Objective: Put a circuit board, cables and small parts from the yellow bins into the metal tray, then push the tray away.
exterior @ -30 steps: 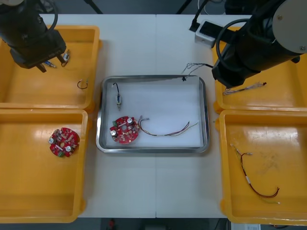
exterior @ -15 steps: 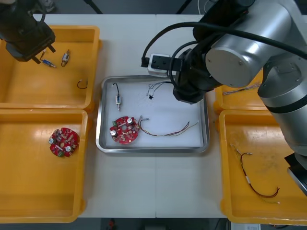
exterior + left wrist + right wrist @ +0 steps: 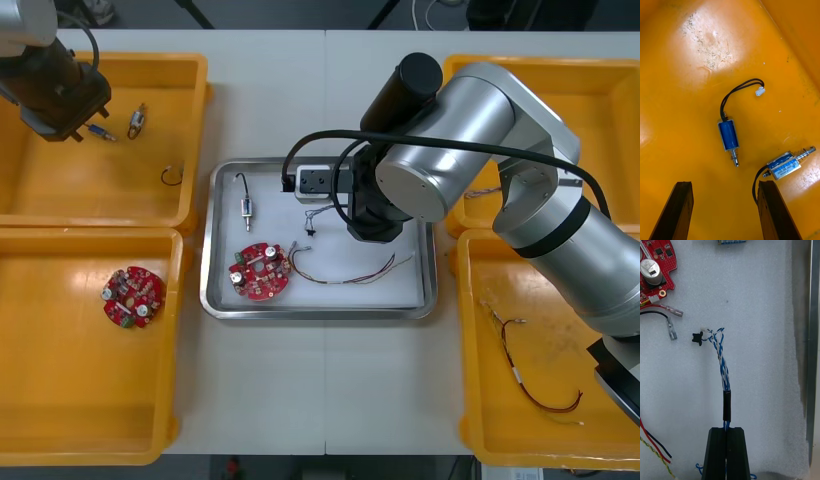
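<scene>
- While the right claw (image 3: 726, 430) is clenched on the blue-and-white wire (image 3: 721, 363), its two fingers sit pressed close with only the thin strands between them, just behind the wire's black sleeve.
- That wire reaches out ahead of the fingers over the white floor of the tray (image 3: 318, 313), about the middle of the tray. Whether its loose end, with the small black plug, touches the floor I cannot tell.
- Inside the tray already are a red board (image 3: 260, 271) at the near left corner, a red-and-yellow wire (image 3: 350, 274) along the near side, and a small metal part (image 3: 246, 208) by the left rim. The black plug lies near the clear-sleeved ends of the red-and-yellow wire, not touching them.
- To do this step well, I judge the claw should come low until the wire lies flat on the tray floor. It should keep to the bare patch away from the board and the other wire. Then it should let go fully and rise straight up, so the strands do not catch on a finger and get dragged over the rim.
- Outside the tray, to its far left, the left claw (image 3: 724, 183) hangs released over a yellow bin (image 3: 190, 100). Two small blue metal parts (image 3: 729, 135) lie on the bin floor ahead of its fingers.
</scene>
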`<action>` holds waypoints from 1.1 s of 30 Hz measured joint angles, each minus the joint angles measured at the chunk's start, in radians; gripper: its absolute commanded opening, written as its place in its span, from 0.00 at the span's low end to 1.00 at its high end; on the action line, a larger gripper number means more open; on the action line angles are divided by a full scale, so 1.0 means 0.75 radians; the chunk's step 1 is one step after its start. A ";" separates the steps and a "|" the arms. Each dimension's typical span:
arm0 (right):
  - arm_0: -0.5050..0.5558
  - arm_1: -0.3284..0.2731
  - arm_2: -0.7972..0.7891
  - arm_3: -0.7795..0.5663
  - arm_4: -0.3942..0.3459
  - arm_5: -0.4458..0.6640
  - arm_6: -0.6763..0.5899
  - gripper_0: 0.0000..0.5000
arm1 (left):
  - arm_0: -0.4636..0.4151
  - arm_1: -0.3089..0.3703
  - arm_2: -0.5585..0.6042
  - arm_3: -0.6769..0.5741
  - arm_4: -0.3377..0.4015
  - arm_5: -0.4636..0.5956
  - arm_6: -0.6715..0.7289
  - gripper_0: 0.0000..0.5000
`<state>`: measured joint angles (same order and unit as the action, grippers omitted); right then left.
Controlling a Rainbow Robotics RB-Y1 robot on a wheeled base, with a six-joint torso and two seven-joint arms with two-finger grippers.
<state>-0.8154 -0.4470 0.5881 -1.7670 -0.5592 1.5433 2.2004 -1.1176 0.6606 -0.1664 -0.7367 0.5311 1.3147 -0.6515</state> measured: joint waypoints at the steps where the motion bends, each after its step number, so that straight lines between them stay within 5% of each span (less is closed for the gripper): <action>1: 0.000 0.000 0.007 0.015 0.004 -0.010 0.002 0.00 | -0.001 -0.008 0.000 0.013 -0.009 -0.016 0.000 1.00; 10: 0.000 0.000 0.074 0.133 0.096 -0.088 0.040 0.00 | -0.013 -0.068 0.000 0.138 -0.081 -0.193 0.000 1.00; 11: 0.000 0.000 0.082 0.137 0.106 -0.090 0.040 0.29 | -0.013 -0.071 0.000 0.145 -0.086 -0.203 0.000 1.00; 12: 0.000 0.000 0.089 0.141 0.112 -0.090 0.040 0.47 | -0.013 -0.074 0.000 0.151 -0.091 -0.211 0.000 1.00; 13: 0.000 0.000 0.093 0.143 0.116 -0.090 0.040 0.47 | -0.013 -0.076 0.000 0.156 -0.097 -0.220 0.000 1.00; 14: 0.000 0.000 0.097 0.144 0.117 -0.090 0.040 0.74 | -0.013 -0.079 0.000 0.160 -0.102 -0.229 0.000 1.00; 16: 0.000 0.000 0.098 0.144 0.117 -0.091 0.040 0.98 | -0.013 -0.082 0.000 0.167 -0.111 -0.245 0.000 1.00; 25: 0.000 0.000 0.098 0.131 0.114 -0.088 0.040 1.00 | -0.013 -0.099 -0.001 0.255 -0.123 -0.402 -0.001 1.00; 33: 0.000 0.010 0.071 -0.024 0.113 0.170 0.035 1.00 | -0.013 -0.101 -0.046 0.273 -0.138 -0.426 -0.001 1.00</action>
<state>-0.8154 -0.4397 0.6415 -1.7849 -0.4740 1.6707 2.2266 -1.1275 0.5848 -0.2009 -0.5318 0.4273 0.9952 -0.6525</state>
